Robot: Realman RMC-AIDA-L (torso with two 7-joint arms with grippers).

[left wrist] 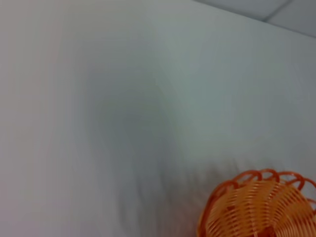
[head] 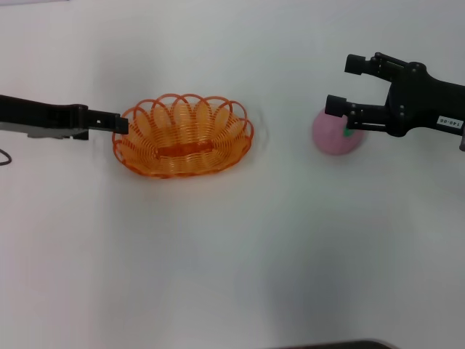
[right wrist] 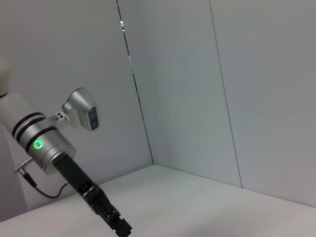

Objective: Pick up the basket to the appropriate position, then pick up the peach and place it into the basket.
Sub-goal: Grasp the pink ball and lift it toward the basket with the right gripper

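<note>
The oval orange plastic basket (head: 183, 136) with its looped openwork rim sits on the white table (head: 218, 254), and the left gripper (head: 120, 124) is right at its near end, tips touching the rim; whether it is clenched on that rim, I cannot tell. Over on the other side, the right gripper (head: 346, 89) hangs with its black fingers spread wide, released, just above the round pink toy peach (head: 336, 134), which rests on the table well apart from the basket.
</note>
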